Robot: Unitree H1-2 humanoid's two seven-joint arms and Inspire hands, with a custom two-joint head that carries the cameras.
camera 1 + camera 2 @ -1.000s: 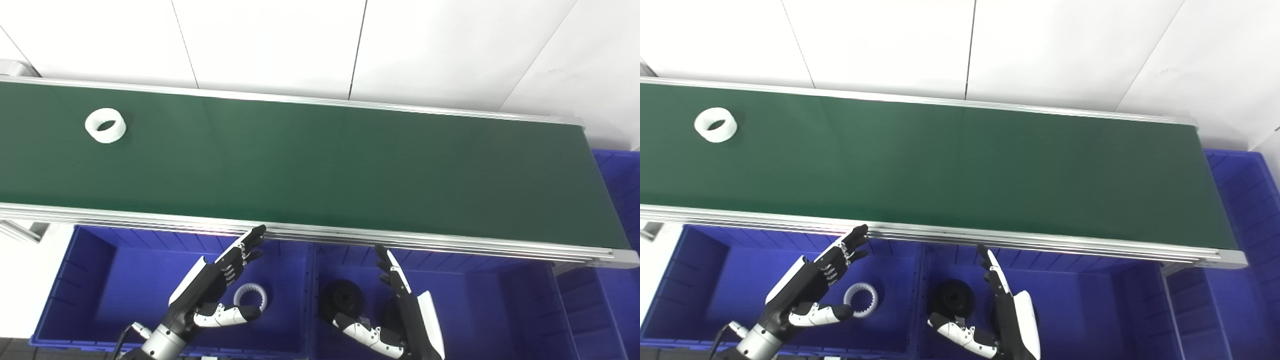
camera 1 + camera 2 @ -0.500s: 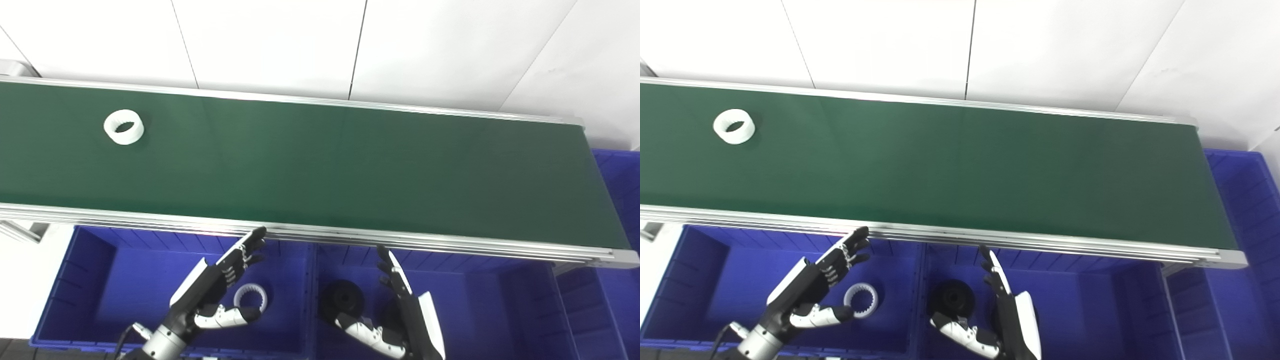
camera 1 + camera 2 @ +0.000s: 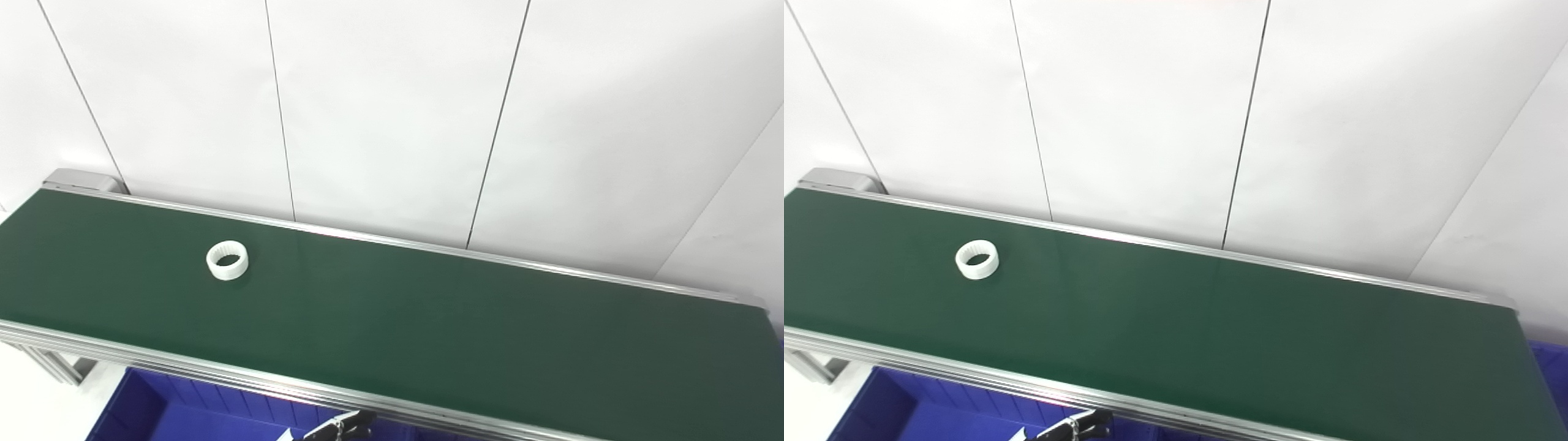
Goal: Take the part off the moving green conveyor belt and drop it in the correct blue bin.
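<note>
- left eye view: a white ring (image 3: pixel 227 260) lies flat on the green belt (image 3: pixel 429 331), towards the belt's left end and nearer its far edge than its near one.
- the ring's hole faces up and fine teeth show around its inner wall; nothing touches it.
- the belt runs slantwise from upper left to lower right, with a silver rail (image 3: pixel 184 367) along its near side and a white panelled wall (image 3: pixel 392 110) behind it.
- below the near rail at the lower left, a corner of a blue bin (image 3: pixel 159 410) shows; what lies in it cannot be seen.
- at the very bottom edge, just under the near rail, only the dark fingertips of the left hand (image 3: pixel 343 425) poke into the picture; they are well apart from the ring, and i cannot tell whether that hand is spread or clenched.
- the right hand is out of the picture.
- right eye view: the same ring (image 3: pixel 977 260) sits on the belt (image 3: pixel 1213 324) in the same spot, left of the middle and close to the far rail.
- the blue bin (image 3: pixel 888 410) shows again under the near rail (image 3: pixel 937 367) at the lower left.
- the left hand's fingertips (image 3: pixel 1084 425) peek in at the bottom edge, below the rail and far from the ring; too little of the hand shows to tell its state.
</note>
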